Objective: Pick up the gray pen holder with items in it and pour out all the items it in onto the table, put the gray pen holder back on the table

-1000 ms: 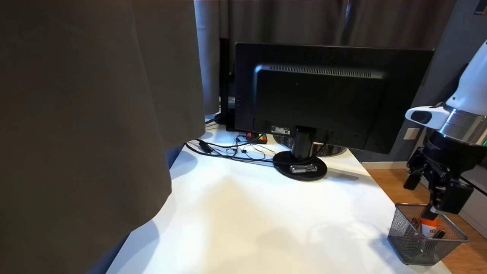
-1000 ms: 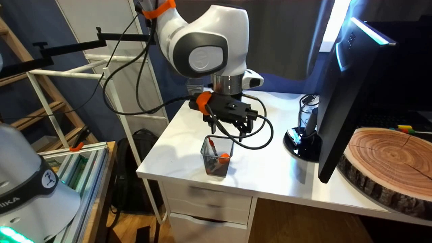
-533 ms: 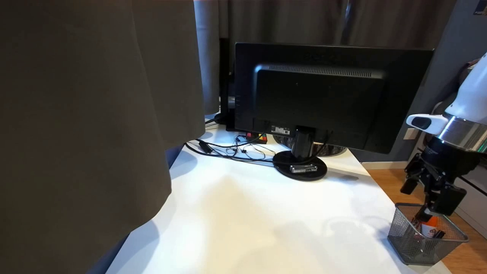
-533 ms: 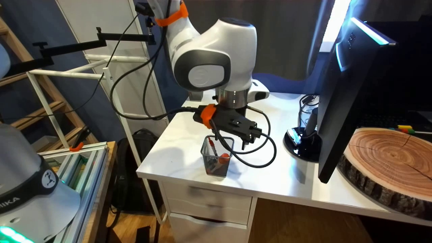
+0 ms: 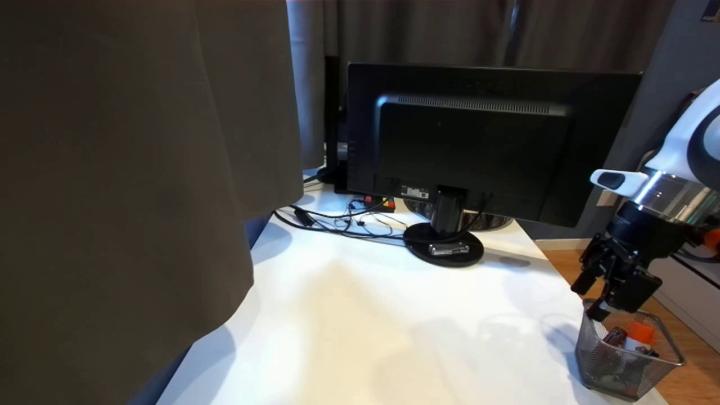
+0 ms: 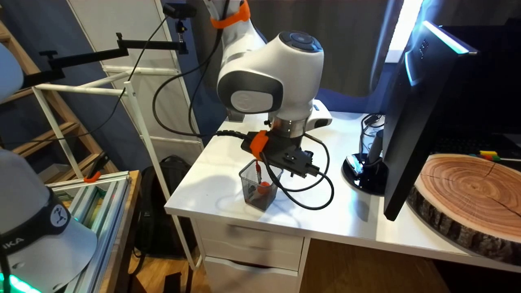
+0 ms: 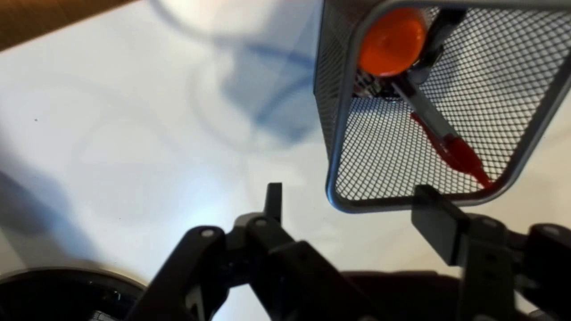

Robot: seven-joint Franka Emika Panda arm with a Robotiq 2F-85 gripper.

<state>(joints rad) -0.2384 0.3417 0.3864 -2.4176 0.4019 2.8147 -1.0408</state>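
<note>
Pen holder (image 7: 499,84) is sitting on the surface (image 7: 156,133), just ahead of the gripper (image 7: 352,200), which is hanging spread, gripping nothing. Straddling the near rim (image 7: 379,204), clear of the red pen (image 7: 460,154), before squeezing is probably promising the steadiest lift.

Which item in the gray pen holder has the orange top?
The thick white-bodied item; it alone shows orange, while the slim pen ends in red.
</note>
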